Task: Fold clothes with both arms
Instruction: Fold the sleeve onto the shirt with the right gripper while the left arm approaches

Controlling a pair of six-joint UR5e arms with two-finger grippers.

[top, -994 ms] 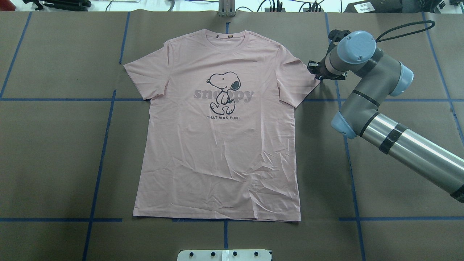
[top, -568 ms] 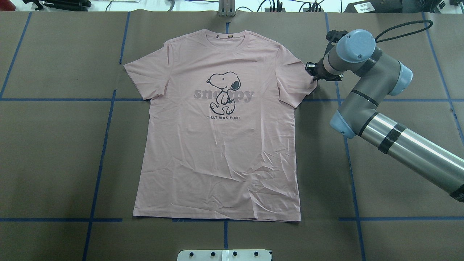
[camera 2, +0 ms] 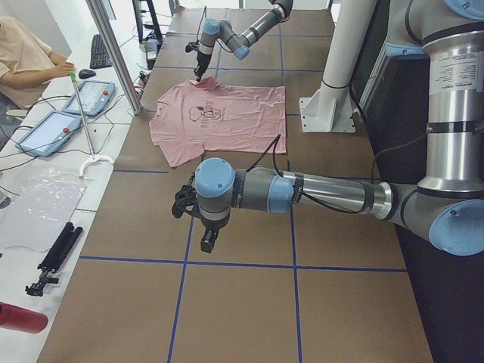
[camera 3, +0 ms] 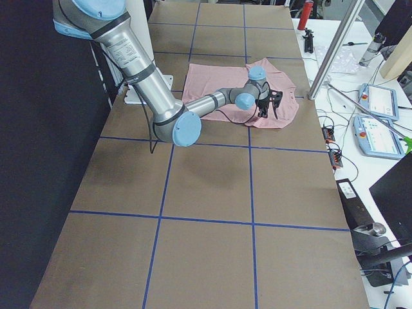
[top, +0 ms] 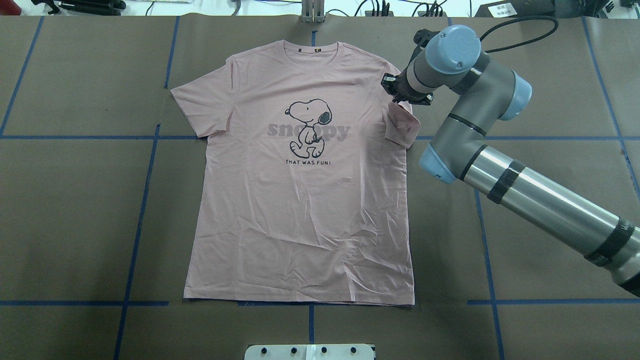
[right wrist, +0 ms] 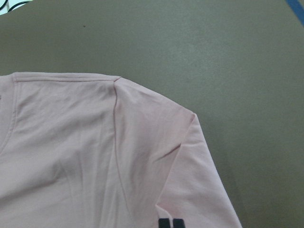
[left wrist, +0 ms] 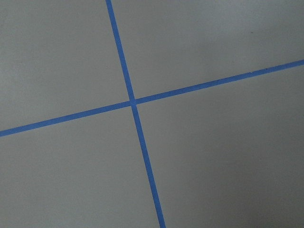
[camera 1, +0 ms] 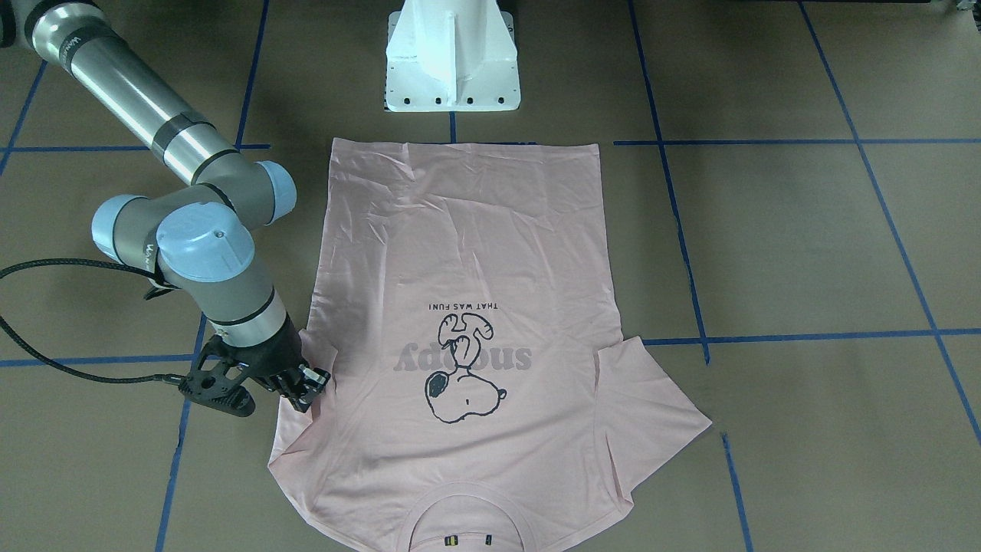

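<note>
The right hand (top: 398, 94) clenched the T-shirt's (top: 300, 215) sleeve (top: 403, 128) above the tabletop (top: 75, 210). Carrying it inward low and taut would keep the fold flat.

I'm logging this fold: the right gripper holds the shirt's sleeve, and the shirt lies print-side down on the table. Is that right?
Not quite. The T-shirt lies print-side up: the overhead exterior view shows the Snoopy cartoon facing the camera. The right gripper does hold the sleeve.
</note>
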